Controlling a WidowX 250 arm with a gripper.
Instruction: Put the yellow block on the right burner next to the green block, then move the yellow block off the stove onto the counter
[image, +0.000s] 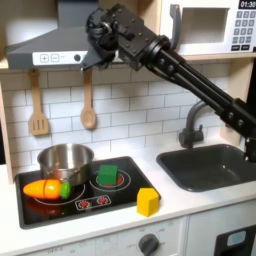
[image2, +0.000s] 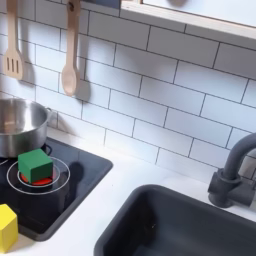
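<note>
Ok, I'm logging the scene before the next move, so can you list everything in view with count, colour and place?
yellow block: one, yellow, on the counter at the stove's front right corner in the first exterior view
green block: one, green, on the right burner
stove: one, black with white rings and red centres, set in the counter
counter: one, white, around stove and sink
pot: one, silver, on the stove's back left
toy carrot: one, orange with green end, on the left burner
sink: one, dark grey, right of the stove
faucet: one, dark, behind the sink
wooden utensils: two, hanging on the tiled wall
microwave: one, white, upper right
range hood: one, grey, upper left
gripper: one, black, raised high above the stove
</note>
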